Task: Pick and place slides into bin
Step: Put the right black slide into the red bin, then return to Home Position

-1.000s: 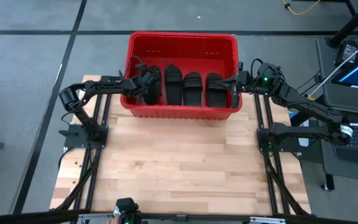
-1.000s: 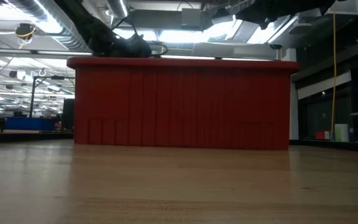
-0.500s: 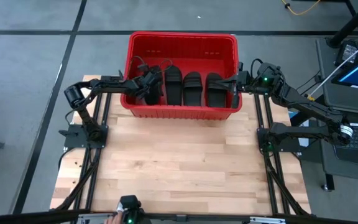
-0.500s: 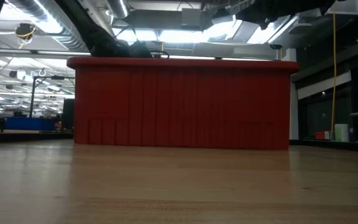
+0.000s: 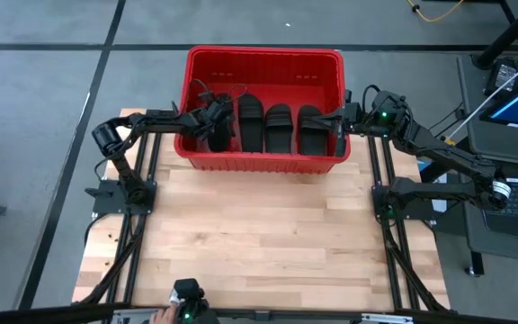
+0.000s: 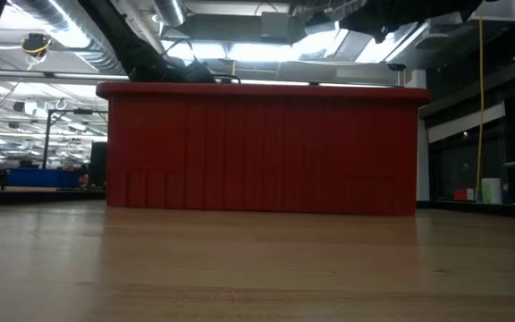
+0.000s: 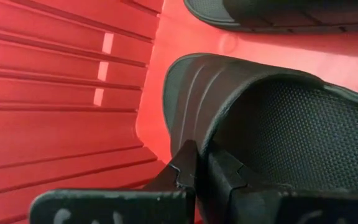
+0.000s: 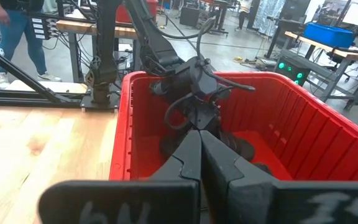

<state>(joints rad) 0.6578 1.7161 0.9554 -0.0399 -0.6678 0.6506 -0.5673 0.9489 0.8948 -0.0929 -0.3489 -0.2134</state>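
Observation:
The red bin stands at the table's far edge; it also shows in the low view. Three black slides lie side by side on its floor. My left gripper is low inside the bin's left part, shut on a fourth black slide beside the left wall. My right gripper is shut and empty, above the bin's right rim. My left gripper pinches the edge of the slide's wide strap between its two fingers, one finger outside the strap and one under it. The slide's rounded end is down near the bin's floor, by the left wall; whether it rests there I cannot tell.
Bare wooden table stretches in front of the bin. A neighbouring slide lies close beside the held one. Beyond the table stand workbenches, and a person is at the far left of the room.
My left gripper has gone down into the bin with the slide; in the low view it has sunk toward the rim.

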